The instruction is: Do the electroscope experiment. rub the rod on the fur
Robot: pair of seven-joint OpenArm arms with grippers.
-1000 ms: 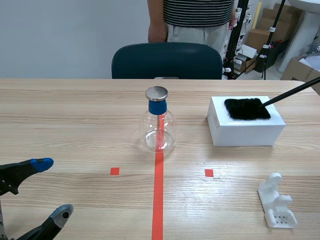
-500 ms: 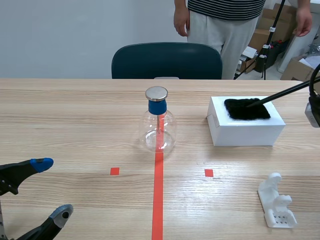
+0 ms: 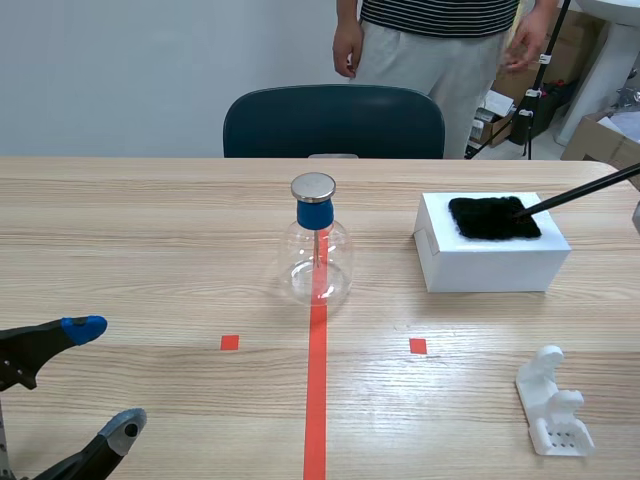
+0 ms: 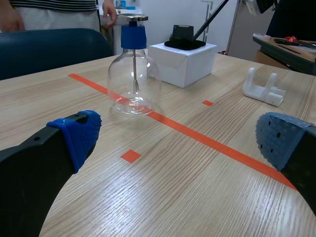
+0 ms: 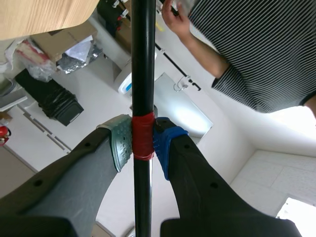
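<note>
A black rod (image 3: 580, 192) slants in from the right edge of the scene view, its tip resting on the black fur (image 3: 493, 217) that lies on top of a white box (image 3: 490, 258). In the right wrist view my right gripper (image 5: 142, 140) is shut on the rod (image 5: 143, 59) at its red tape band. The glass flask electroscope (image 3: 317, 250), with blue collar and metal cap, stands at the table's middle on the red line. At the near left my left gripper (image 3: 95, 380) is open, holding nothing; in its own view (image 4: 177, 136) the flask (image 4: 133, 74) stands ahead.
A white plastic stand (image 3: 553, 402) lies at the near right. A dark blue chair (image 3: 333, 120) is pushed to the far edge, and a person in a striped shirt (image 3: 440, 40) stands behind it. Cardboard boxes (image 3: 595, 135) sit beyond the table at the right.
The rod's tip slid left across the fur, then back to the right. The right arm showed briefly at the right edge and has drawn back. The person behind the chair has shifted.
</note>
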